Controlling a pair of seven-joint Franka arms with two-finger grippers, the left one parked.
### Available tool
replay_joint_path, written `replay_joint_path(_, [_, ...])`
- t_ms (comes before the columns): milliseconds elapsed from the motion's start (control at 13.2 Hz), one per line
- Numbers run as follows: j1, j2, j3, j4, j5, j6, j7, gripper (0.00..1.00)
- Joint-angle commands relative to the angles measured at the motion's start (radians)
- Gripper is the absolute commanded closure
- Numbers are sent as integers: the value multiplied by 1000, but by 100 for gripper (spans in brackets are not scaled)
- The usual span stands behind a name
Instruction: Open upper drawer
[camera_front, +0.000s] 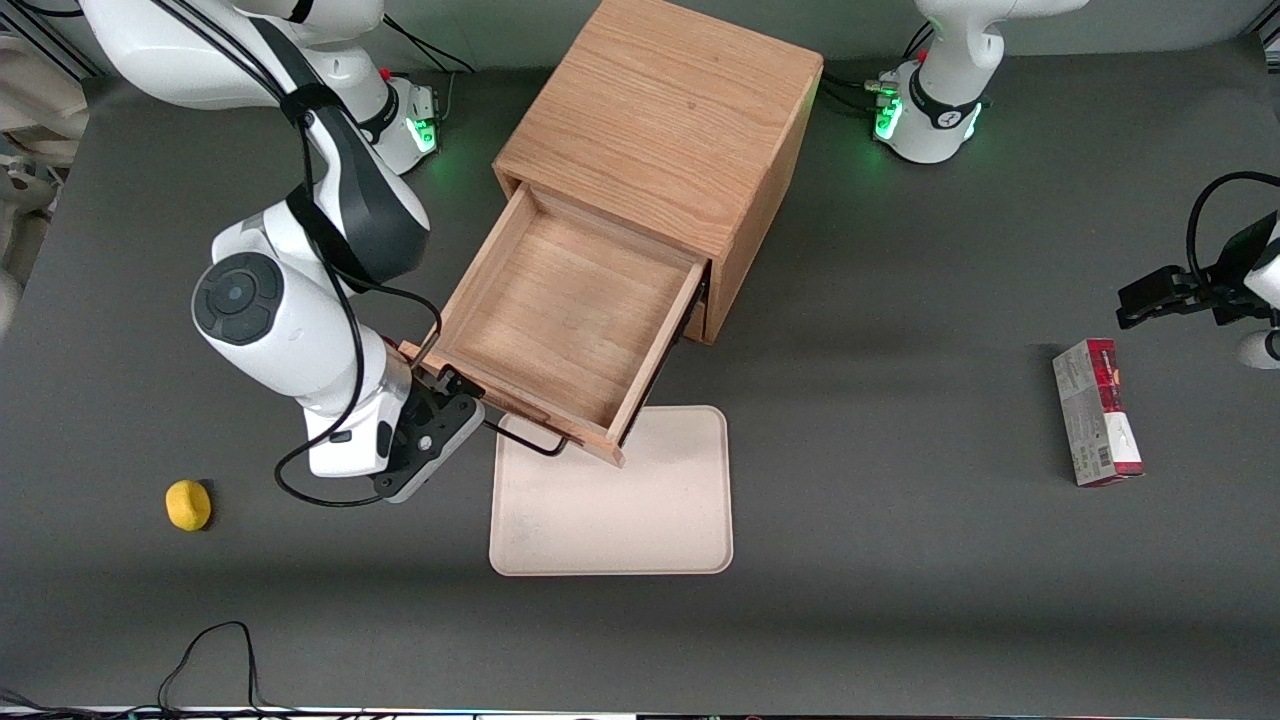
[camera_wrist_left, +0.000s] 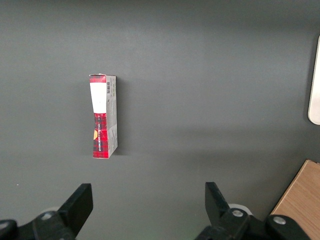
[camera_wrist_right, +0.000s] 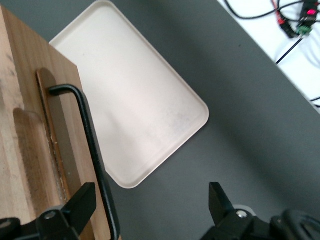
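Grey table (camera_front: 900, 350): I log upper drawer (camera_front: 560, 310) pulled out; gripper (camera_wrist_right: 150, 210) spread wide, empty, beside its handle (camera_wrist_right: 90, 135).

A dark grey matte tabletop (camera_front: 900, 600) fills the scene under even, soft light, with green indicator glows (camera_front: 884, 120) at its edge farthest from the front camera and a loose black cable (camera_front: 205, 655) curling at the nearest edge.
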Motion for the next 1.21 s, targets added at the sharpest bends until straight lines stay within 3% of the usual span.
replay_joint_path(0, [3, -68, -83, 14, 8, -41, -13, 0])
replay_joint_path(152, [5, -156, -176, -15, 118, -212, 11, 0])
replay_joint_path(227, [6, -212, -225, -70, 135, -242, 57, 0])
replay_joint_path(379, [5, -367, -309, -260, 147, -253, 195, 0])
replay_joint_path(682, [2, -691, -362, -616, 135, -228, 434, 0])
replay_joint_path(1136, [0, -728, -398, -629, 130, -242, 439, 0])
